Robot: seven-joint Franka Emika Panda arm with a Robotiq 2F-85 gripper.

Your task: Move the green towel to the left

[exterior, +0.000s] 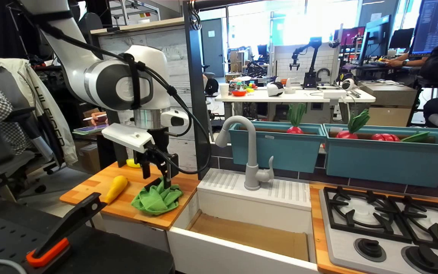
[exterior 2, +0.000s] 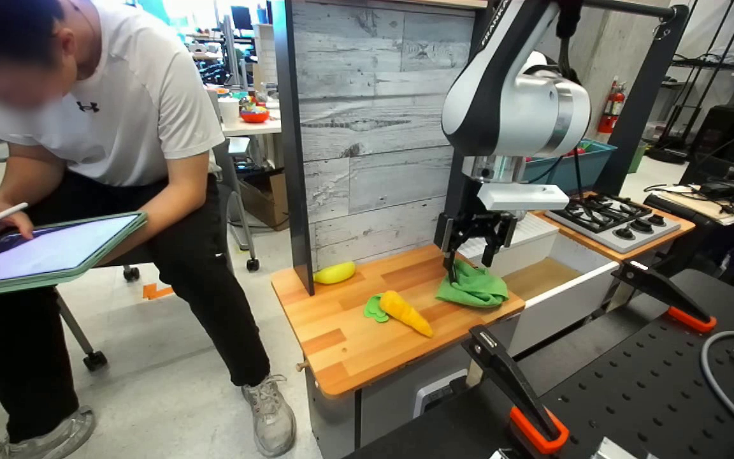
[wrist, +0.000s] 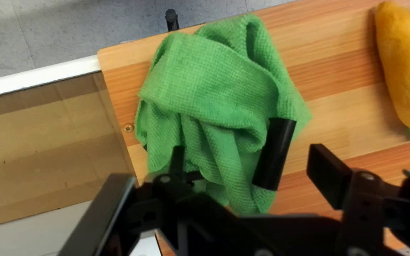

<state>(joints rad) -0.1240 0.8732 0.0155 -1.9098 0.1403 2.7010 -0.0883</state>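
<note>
Green towel: crumpled in a loose heap on the wooden desk, near the corner beside the sink.
Claw: fingers spread well apart, pointing down at the towel; in both exterior views one fingertip overlaps the cloth, though contact cannot be told.
Black cylinder: seen over the towel, between the fingers in the wrist view; what it is cannot be told.
Plush carrot: on the same desk, apart from the towel, which lies between it and the sink.
Banana: at the back of the desk, by the foot of the wood-grain panel.
Faucet: gray, upright on the ribbed ledge behind the sink basin.
Stove: across the sink from the towel.
Planters: two, teal, behind the faucet and stove, red-and-green vegetables in view.
Seated person: near the desk, holding a tablet and a white stylus.
</note>
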